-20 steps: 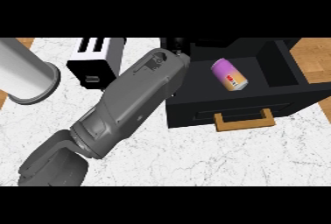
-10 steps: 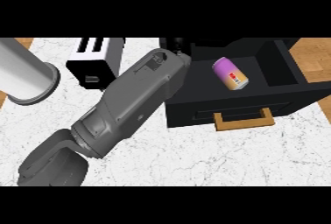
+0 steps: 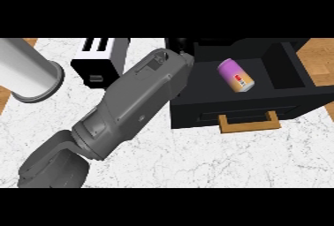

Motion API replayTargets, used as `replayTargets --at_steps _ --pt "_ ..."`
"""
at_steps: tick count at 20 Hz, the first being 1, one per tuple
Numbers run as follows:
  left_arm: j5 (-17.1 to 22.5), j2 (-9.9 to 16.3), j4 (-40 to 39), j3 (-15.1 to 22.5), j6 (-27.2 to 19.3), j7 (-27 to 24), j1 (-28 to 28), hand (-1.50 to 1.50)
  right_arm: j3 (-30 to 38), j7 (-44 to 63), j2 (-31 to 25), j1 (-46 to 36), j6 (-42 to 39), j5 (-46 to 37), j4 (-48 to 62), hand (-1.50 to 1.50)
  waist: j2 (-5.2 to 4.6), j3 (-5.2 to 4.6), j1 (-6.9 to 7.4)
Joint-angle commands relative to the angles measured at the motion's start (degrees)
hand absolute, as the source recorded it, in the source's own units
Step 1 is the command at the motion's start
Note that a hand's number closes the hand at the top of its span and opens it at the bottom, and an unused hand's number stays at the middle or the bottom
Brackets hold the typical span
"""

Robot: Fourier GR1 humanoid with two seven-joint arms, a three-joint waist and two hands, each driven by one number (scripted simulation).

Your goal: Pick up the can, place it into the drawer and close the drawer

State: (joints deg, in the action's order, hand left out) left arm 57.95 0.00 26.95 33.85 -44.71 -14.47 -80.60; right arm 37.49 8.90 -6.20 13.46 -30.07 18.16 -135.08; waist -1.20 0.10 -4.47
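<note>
The purple can (image 3: 236, 76), with a yellow and red end, lies on its side inside the open black drawer (image 3: 287, 102). The drawer has a wooden handle (image 3: 248, 122) at its front. One grey forearm (image 3: 130, 108) rises from the lower left and reaches the drawer's back left corner. Its black left hand (image 3: 180, 44) shows only as a dark patch against the drawer's black wall, apart from the can and to its left. The right hand does not show.
A black toaster (image 3: 98, 62) stands at the back, just left of the forearm. A large grey cylinder (image 3: 27, 70) stands at the far left. The white marble counter (image 3: 215, 159) spreads in front of the drawer, with wooden floor (image 3: 321, 53) at the right.
</note>
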Motion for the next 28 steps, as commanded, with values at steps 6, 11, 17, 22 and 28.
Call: replayTargets --at_steps 6,11,17,22,28 --pt "1.7 0.0 -0.3 -0.1 0.9 -4.6 0.2 -1.5 -10.1 -4.8 1.3 -6.2 0.0 -22.9 -3.5 -1.5 -0.01 -0.04 2.27" --pt "3.1 0.0 4.3 1.5 -0.7 -2.9 2.0 -1.5 -18.7 -4.7 0.1 -13.4 3.0 -37.9 1.4 -1.5 0.38 -0.08 3.68" --pt "1.7 0.0 0.2 -1.6 0.9 -0.5 -1.0 -1.5 -28.9 -8.4 1.0 -20.4 10.3 -55.0 10.6 -1.5 0.57 -0.09 4.61" --pt "-0.5 0.3 2.3 -1.3 -2.9 1.9 -0.8 -1.5 -32.4 -11.1 -1.0 -27.3 15.0 -62.7 22.4 -1.5 1.01 -0.09 5.6" --pt "-2.2 2.8 5.8 -0.6 -2.7 5.7 -0.8 -1.5 -37.3 -12.6 -2.1 -35.9 20.1 -72.9 37.7 -1.5 1.02 -0.09 6.12"
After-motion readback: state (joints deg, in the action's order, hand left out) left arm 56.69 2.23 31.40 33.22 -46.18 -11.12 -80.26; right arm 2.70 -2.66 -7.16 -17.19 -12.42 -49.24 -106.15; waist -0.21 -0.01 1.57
